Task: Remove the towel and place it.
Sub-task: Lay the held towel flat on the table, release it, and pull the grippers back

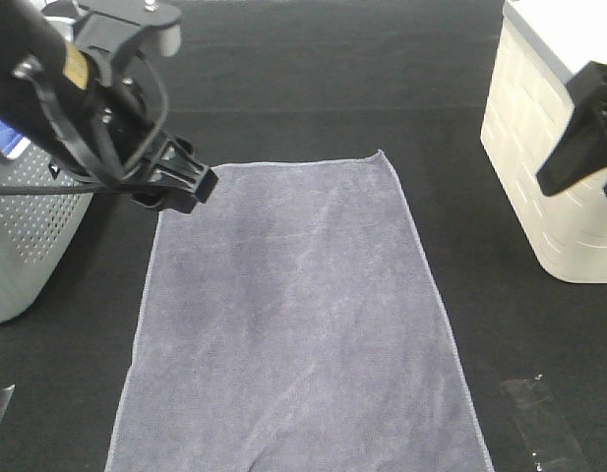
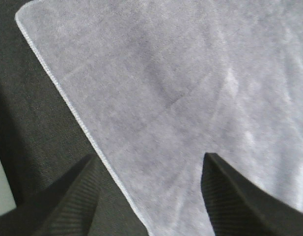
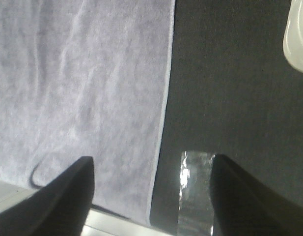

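Progress, we judge, is slight: the large grey-lavender microfibre towel [image 1: 303, 324] lies flat, ungrasped; left gripper [image 2: 150, 196] over its eleven-o'clock corner, right gripper [image 3: 151, 196] at two o'clock, both spread, empty.

The left arm [image 1: 77, 93] was seen reaching in from the far left, angled downward. The left gripper [image 2: 150, 157] was held with its jaws spread apart, empty. The right gripper [image 3: 152, 158] was likewise held wide, gripping nothing.

High camera looks steeply down on the desk [image 1: 313, 79] and towel [image 1: 293, 324] — wide view. Wrist cameras face down, close over opposite towel edges; all three share it
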### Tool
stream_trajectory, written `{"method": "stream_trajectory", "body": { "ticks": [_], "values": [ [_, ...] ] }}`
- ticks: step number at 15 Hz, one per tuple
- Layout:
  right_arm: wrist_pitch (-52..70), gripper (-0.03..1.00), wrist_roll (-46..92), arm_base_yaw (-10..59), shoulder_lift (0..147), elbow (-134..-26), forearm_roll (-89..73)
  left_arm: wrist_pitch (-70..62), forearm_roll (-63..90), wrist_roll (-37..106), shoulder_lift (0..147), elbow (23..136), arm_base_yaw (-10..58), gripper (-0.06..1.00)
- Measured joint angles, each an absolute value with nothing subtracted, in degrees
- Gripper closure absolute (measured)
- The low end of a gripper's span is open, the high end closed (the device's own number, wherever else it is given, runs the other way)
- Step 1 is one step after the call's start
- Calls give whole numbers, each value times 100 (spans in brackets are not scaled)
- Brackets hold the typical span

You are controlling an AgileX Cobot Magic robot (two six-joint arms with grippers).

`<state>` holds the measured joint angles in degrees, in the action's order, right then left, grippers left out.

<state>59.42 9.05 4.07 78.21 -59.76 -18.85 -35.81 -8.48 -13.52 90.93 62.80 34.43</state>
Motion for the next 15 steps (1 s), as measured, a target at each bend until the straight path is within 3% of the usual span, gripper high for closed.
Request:
{"method": "stream_trajectory", "body": {
  "ticks": [5,9,15],
  "values": [
    [5850,38,1157,458,8600,-7019,-2000,-3581,-1071,-1461,9929,7007,3083,36],
    [5529,38,1186,1335,9391,-8245,-1621,-3575,-751,-1484,10588,7758,2424,36],
    [5248,44,1146,1398,10726,-9740,-1576,-3575,-338,-1438,11557,8766,2017,36]
  ]
}}
